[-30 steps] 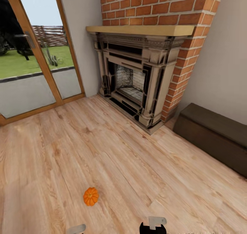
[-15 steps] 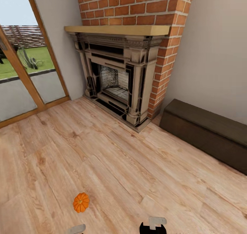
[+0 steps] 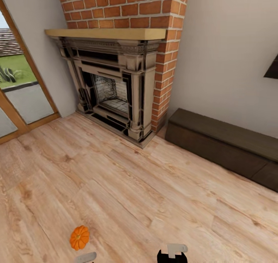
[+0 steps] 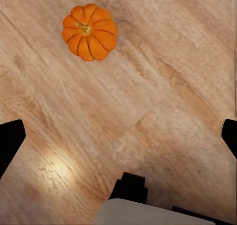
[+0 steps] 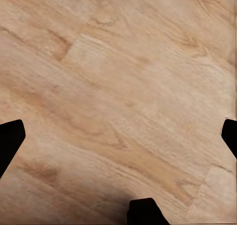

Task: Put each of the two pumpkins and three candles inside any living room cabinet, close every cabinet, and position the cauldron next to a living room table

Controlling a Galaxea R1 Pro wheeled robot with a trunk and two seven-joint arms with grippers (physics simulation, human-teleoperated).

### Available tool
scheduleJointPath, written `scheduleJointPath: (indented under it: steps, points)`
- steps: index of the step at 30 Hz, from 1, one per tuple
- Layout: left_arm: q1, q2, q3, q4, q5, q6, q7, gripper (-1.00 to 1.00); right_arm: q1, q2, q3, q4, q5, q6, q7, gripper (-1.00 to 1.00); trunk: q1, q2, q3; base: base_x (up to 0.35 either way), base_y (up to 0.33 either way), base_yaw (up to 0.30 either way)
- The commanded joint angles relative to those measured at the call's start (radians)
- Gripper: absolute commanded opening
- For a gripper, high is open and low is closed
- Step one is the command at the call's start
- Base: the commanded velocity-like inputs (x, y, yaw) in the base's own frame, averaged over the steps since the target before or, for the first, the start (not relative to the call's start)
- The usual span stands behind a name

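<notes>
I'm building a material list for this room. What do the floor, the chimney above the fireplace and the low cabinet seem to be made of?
Floor: light wood planks, visible grain and knots, faint sheen. Chimney: red brick with pale mortar joints, matte. Cabinet: dark brown, probably wood, flat matte finish; grain too faint to confirm.

You get bright, even light in every view, with daylight showing through the glass door (image 3: 21, 97) at the left of the head view. The floor (image 3: 127, 193) carries almost no cast shadows; your pumpkin (image 4: 90, 32) throws only a faint dark smudge beside it in the left wrist view. A soft pale glare patch sits on the boards there. The black fireplace trim is among the darkest areas. Textures look slightly soft and smeared, straight lines lean toward the edges.
</notes>
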Motion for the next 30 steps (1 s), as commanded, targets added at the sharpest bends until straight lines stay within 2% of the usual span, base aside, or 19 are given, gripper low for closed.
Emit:
scheduleJointPath:
  steps: [1,30]
  points:
    - [0.000,0.000,-0.009,0.000,0.009,-0.003,0.004,1.00,-0.001,0.000,0.008,0.001,-0.011,-0.006,-0.003,1.00,0.000,0.000,-0.001,0.002,0.000,-0.277]
    - [0.000,0.001,-0.008,0.000,0.009,-0.003,0.004,1.00,-0.001,0.000,0.008,0.001,-0.012,-0.006,-0.003,1.00,0.000,0.000,-0.001,0.017,0.028,-0.279]
